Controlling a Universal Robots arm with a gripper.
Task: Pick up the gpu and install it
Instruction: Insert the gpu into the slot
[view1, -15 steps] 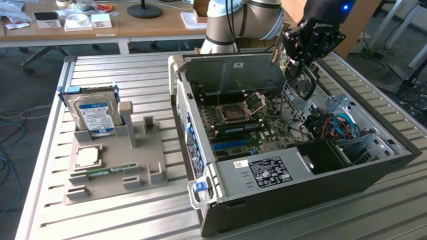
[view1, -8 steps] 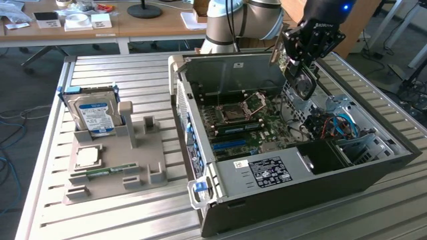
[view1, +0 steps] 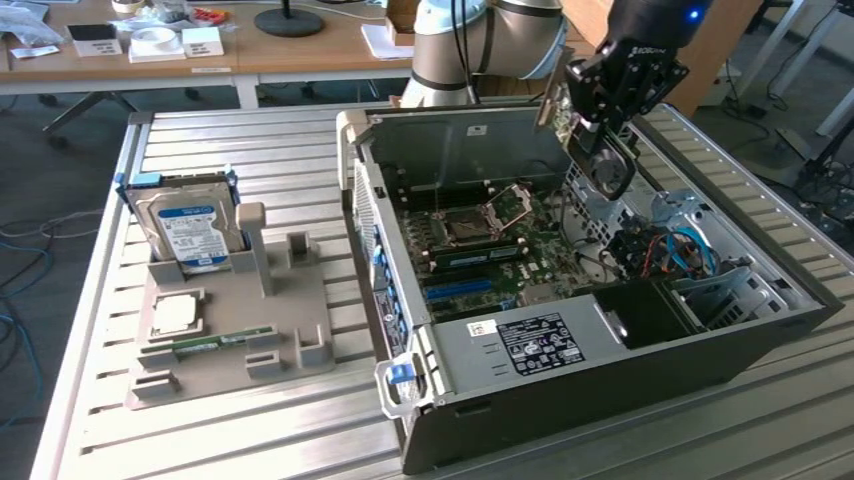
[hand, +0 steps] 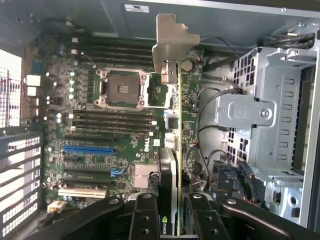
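The pincer pinches the graphics card above the open computer case. Installing appears in hand; seating needs lining up with a slot.

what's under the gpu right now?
Motherboard in the open case: CPU socket, memory slots, blue slot visible beside the gpu. The strip directly beneath the card is hidden by it.

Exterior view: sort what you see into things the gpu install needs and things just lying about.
Job in hand: gpu, gripped in the claw over the open computer case; motherboard inside it.
Lying about: hard drive, memory stick and square chip, all on the grey holder.
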